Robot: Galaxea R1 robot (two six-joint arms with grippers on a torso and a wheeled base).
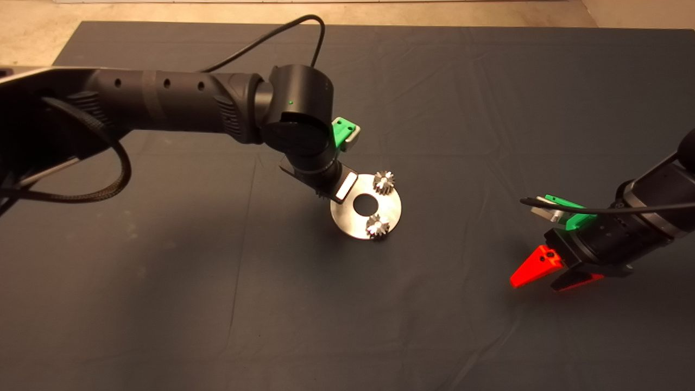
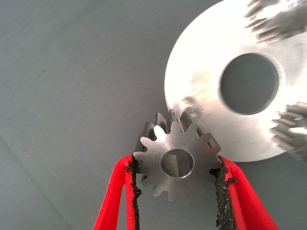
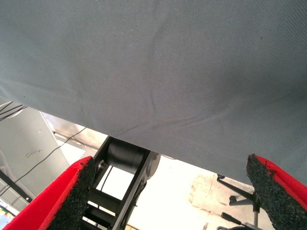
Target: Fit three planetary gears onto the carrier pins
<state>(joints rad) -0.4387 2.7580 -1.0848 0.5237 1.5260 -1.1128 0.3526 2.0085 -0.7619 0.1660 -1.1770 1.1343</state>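
A shiny round disc (image 1: 347, 222) with a large centre hole lies mid-mat. Two planetary gears sit on it, one at its far edge (image 1: 384, 182) and one at its near edge (image 1: 378, 226). My left gripper (image 2: 178, 168) is shut on the third gear (image 2: 176, 160), held flat just beside the disc's rim (image 2: 201, 96). A free carrier pin (image 2: 184, 104) stands right past the held gear. In the head view the left wrist (image 1: 304, 130) hides this gripper and its gear. My right gripper (image 1: 535, 277) is open and empty at the right, low over the mat.
The dark mat (image 1: 217, 304) has bare cloth all around the disc. The left arm's cable (image 1: 282, 32) loops over the far side. The right wrist view looks past the mat's edge (image 3: 144, 129) at a stand and floor.
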